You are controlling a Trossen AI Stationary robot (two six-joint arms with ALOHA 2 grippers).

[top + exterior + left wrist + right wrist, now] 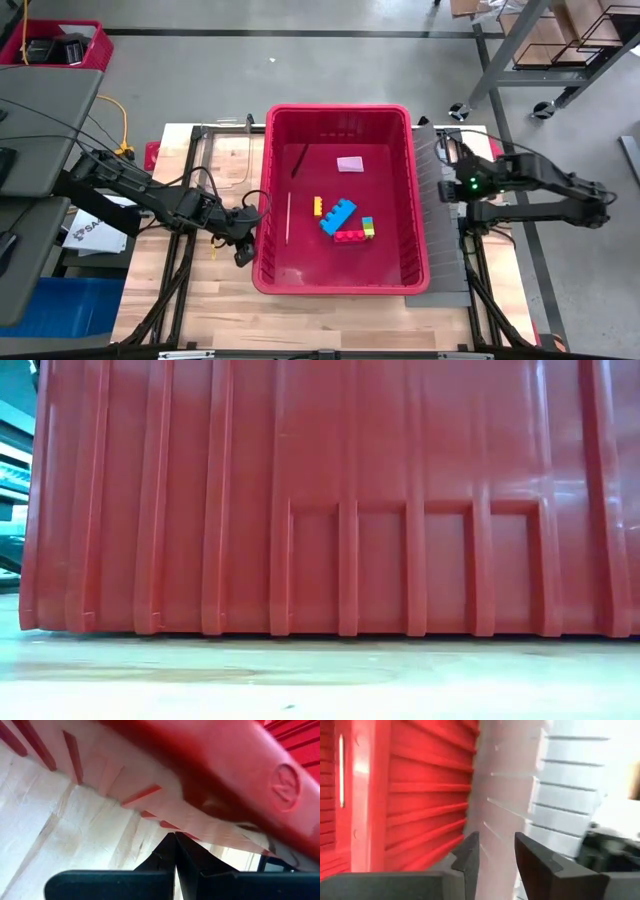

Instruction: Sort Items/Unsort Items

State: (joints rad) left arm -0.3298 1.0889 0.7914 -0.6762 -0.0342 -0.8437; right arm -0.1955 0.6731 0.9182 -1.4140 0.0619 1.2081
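Inside the red bin (262, 230) lie the items: a yellow block (317, 205), a blue block (337, 216), a red block (349, 236), a green-and-yellow piece (368, 226), a pale stick (288, 217), a dark stick (298, 160) and a pale flat piece (350, 163). All rest on the bin's floor. My left gripper (243, 254) is shut outside the bin's left wall, its fingertips (172, 842) under the rim. My right gripper (446, 150) is open with nothing between its fingers (470, 850), over a grey ribbed panel beside the bin's right wall. My left gripper's shut fingertips stand close under the bin's left rim (200, 815), coming from the table's left and slanting down. I cannot tell whether they touch the bin.
The grey ribbed panel (437, 210) runs along the bin's right side. The bin's near wall (330, 500) fills the low view. Bare wooden table (210, 300) lies left of and in front of the bin. A red crate (60, 45) stands on the floor at far left.
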